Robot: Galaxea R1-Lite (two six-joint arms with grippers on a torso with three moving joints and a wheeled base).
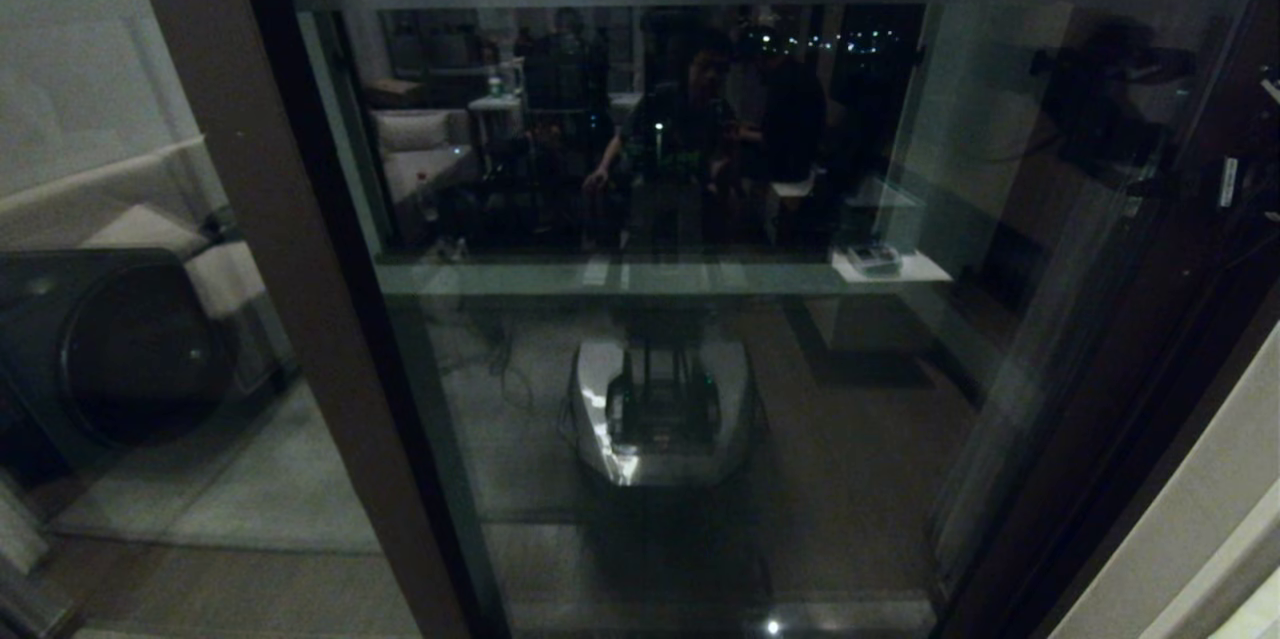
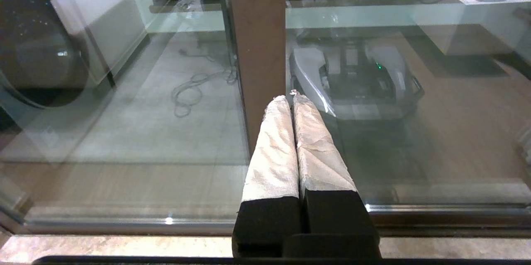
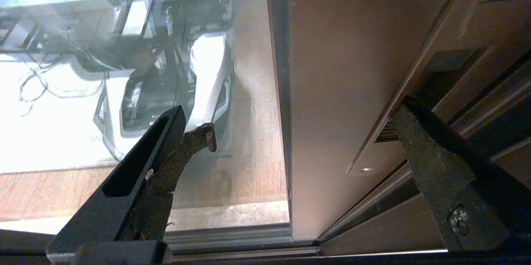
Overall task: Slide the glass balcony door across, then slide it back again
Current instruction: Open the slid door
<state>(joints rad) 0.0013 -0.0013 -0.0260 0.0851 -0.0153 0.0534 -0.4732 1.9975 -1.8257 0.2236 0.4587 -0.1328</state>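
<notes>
- I am holding my right gripper [image 3: 290,132] wide open around the door [image 3: 332,70] edge, grabbing nothing, ready to push it.
- My left gripper [image 2: 292,99] is squeezed closed and empty, waiting near the glass.

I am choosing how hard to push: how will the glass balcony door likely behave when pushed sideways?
The glass balcony door is a tall framed pane, so probably heavy and slow to start. Its glass looks smooth and fragile; the brown stile between the open right gripper fingers seems the safer contact. The left gripper is shut.
</notes>
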